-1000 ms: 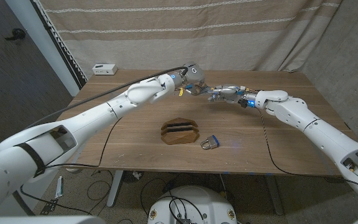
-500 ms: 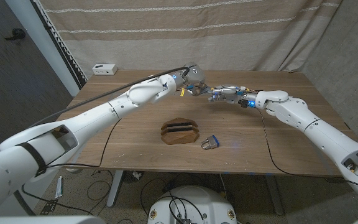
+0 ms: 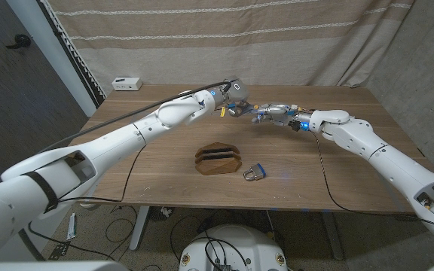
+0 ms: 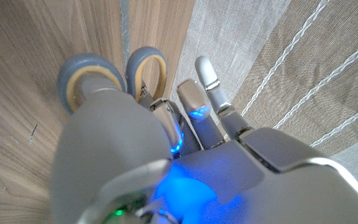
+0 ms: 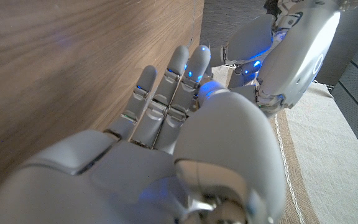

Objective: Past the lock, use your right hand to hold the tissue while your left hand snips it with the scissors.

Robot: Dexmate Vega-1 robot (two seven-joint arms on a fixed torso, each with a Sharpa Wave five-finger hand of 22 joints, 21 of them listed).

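Head view had my left hand (image 3: 233, 105) gripping the scissors (image 4: 114, 74) near the table's (image 3: 164, 177) far edge; my right hand (image 3: 271, 114) met it, grip unclear; the padlock (image 3: 254, 172) lay near the front edge.

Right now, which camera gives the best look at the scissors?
The left wrist view: the scissors show their grey handle loops large, by the left hand. In the head view they are a tiny grey shape.

Lab: curtain backdrop (image 3: 224, 38), cabled table (image 3: 157, 173)
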